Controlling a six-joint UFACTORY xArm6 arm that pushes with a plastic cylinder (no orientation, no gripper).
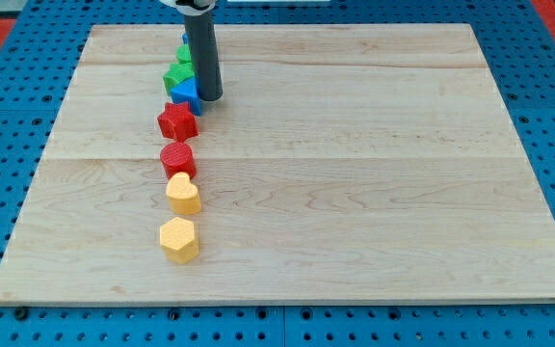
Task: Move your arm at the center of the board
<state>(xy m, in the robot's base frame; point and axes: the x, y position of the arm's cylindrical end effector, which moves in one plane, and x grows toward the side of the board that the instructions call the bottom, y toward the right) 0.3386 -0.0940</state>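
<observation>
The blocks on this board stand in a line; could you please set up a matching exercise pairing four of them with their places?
Things:
1. yellow hexagon block
2. red star block
3. blue block
4. yellow heart-shaped block

Places:
A. directly beside my tip, on the view's left
B. nearest the view's bottom
C. just below the red cylinder block
D. just above the red cylinder block

Pairs: 1-B, 2-D, 3-A, 4-C
</observation>
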